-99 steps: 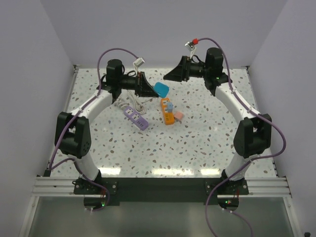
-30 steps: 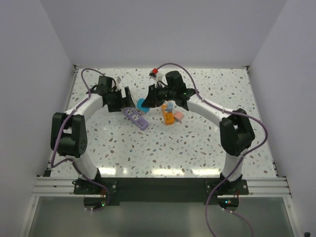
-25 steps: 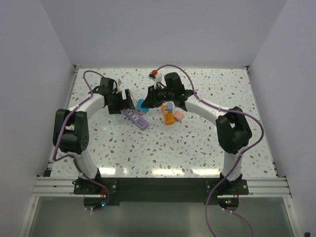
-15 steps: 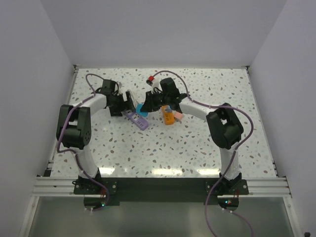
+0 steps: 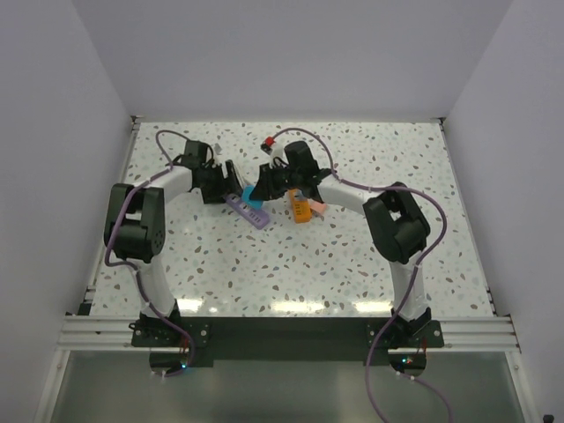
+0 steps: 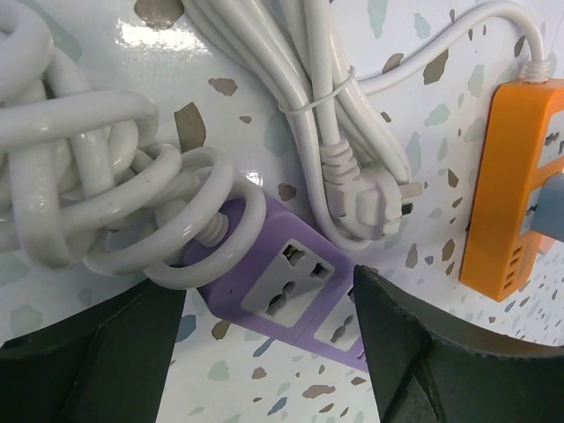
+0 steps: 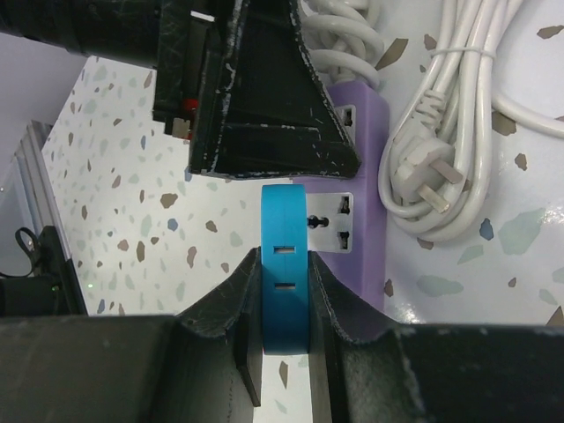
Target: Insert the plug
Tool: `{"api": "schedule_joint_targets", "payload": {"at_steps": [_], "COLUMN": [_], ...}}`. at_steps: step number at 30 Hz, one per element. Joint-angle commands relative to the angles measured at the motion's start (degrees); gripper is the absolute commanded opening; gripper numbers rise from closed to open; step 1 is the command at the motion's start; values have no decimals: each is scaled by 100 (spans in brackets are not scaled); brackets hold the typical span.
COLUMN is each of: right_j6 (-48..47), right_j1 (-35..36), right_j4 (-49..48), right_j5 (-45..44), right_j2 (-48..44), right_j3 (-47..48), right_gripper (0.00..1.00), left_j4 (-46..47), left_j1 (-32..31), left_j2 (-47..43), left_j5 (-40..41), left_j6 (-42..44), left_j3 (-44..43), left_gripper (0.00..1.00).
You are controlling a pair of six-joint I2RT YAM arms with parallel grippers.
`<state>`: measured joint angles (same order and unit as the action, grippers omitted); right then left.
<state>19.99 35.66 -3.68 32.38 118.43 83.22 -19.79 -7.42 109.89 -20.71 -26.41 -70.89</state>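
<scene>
While right gripper (image 7: 284, 295) pinches blue plug (image 7: 284, 233), left gripper (image 6: 264, 339) gapes wide, flanking edges of purple strip (image 6: 295, 286)

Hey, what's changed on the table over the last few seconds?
Both arms dropped from up high and closed in on the purple power strip. The blue plug came down too; the right claw grips it over the sockets. The left claw now straddles the strip's cable end, narrowing. The orange strip and white cables stayed put.
</scene>
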Motion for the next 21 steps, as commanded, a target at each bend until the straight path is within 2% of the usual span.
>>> {"api": "schedule_joint_targets", "payload": {"at_steps": [1,12,18,21], "right_j6": [58,-109,-153,-136], "right_j1": [20,20,-155,-252], "right_j4": [-265,-107,-115,-159], "right_j5": [-135,-346,-496,-522], "right_j2": [118,180,49,66], "right_j3": [159,352,362,353], "right_gripper": [0,0,0,0], "left_j4": [177,116,116,37], "left_j1": [-119,-154,-163,-172], "left_j2": [226,296,262,270], "left_j5": [-240,-390,-627,-654], "left_j6": [13,224,637,804], "left_j3": [-170,-241,-162,-188], "left_gripper": [81,79,65,61]}}
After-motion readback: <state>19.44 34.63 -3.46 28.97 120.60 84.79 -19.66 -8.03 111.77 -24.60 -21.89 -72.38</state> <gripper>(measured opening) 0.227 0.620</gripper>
